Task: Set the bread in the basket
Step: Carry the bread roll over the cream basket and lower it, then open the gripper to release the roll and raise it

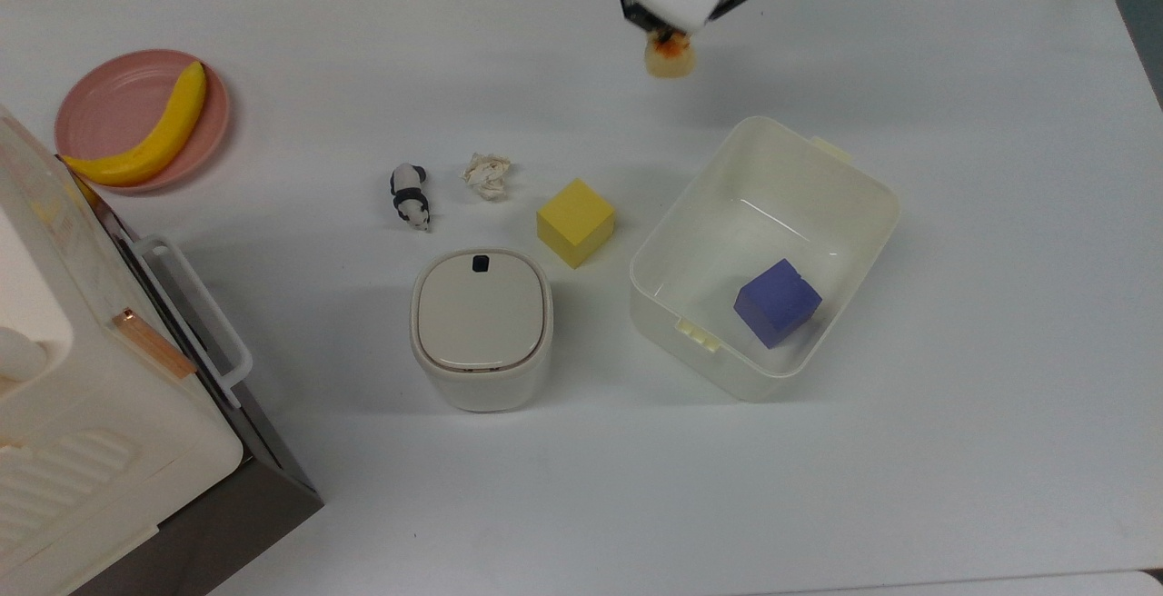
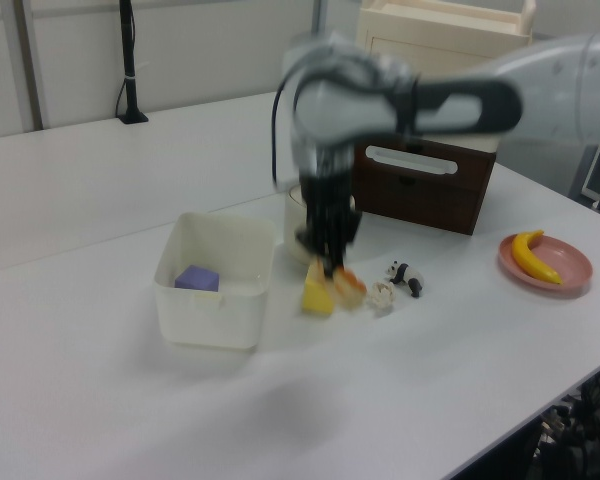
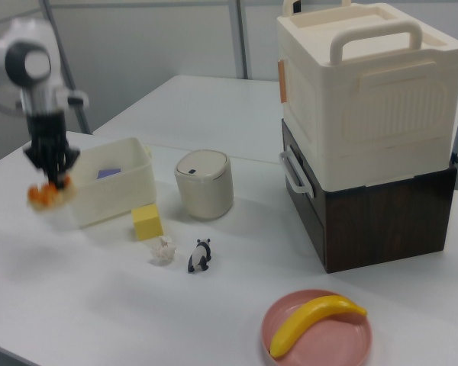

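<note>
1 end of the bread [image 1: 670, 58] is pinched in the gripper [image 1: 666, 35], clear above the table, so carry it level over the basket [image 1: 868, 180] toward the floor beside the purple cube [image 1: 777, 301], lowering it inside the walls before letting go.

Top view: overhead, looking straight down on the white table [image 1: 954, 451], whole spread in frame. Left view: low, oblique, near the table's edge, facing the stacked storage boxes [image 2: 442, 70]. Right view: raised, oblique, from the opposite side, storage boxes close at the right view's right. All three share the basket [image 1: 872, 214], yellow cube [image 1: 575, 222], panda figure [image 3: 201, 255], banana plate [image 2: 545, 262].
</note>
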### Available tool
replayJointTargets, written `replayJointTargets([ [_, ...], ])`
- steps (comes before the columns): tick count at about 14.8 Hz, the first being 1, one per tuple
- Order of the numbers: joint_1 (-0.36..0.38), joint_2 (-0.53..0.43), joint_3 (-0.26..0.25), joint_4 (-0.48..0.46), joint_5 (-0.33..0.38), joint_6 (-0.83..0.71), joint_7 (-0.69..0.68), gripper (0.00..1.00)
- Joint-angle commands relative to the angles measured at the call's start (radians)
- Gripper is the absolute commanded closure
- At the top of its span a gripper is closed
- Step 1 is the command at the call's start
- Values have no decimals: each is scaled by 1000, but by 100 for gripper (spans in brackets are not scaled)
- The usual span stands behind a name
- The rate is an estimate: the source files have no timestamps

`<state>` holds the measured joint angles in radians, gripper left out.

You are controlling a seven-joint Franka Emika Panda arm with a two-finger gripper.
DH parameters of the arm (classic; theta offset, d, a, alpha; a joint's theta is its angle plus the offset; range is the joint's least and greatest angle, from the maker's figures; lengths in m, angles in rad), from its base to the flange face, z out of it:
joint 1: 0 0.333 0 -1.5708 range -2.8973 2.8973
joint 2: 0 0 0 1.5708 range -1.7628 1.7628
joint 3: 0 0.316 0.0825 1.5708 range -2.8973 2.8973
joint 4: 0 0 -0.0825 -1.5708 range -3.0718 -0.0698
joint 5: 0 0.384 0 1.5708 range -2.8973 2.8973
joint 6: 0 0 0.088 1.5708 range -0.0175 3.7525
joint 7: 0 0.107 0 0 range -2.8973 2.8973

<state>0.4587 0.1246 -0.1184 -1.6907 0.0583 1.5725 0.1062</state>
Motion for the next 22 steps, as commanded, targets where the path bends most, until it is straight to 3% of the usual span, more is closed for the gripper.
replayJointTargets([
  [1, -70, 58, -10, 192, 81, -17, 54, 100],
  [3, -84, 98, -9, 233, 89, 76, 160, 100],
  [9, -80, 220, -4, 235, 89, 374, 481, 100],
  [10, -80, 233, -3, 235, 89, 409, 525, 92],
  [11, -78, 240, -1, 235, 87, 432, 564, 23],
  [12, -75, 248, -1, 236, 84, 437, 585, 0],
  [17, -72, 224, 0, 236, 68, 393, 569, 0],
  [19, -71, 184, 2, 235, 13, 273, 456, 0],
  [20, -72, 156, 2, 235, -26, 179, 334, 0],
  [22, -86, 113, -10, 232, -34, 89, 223, 0],
])
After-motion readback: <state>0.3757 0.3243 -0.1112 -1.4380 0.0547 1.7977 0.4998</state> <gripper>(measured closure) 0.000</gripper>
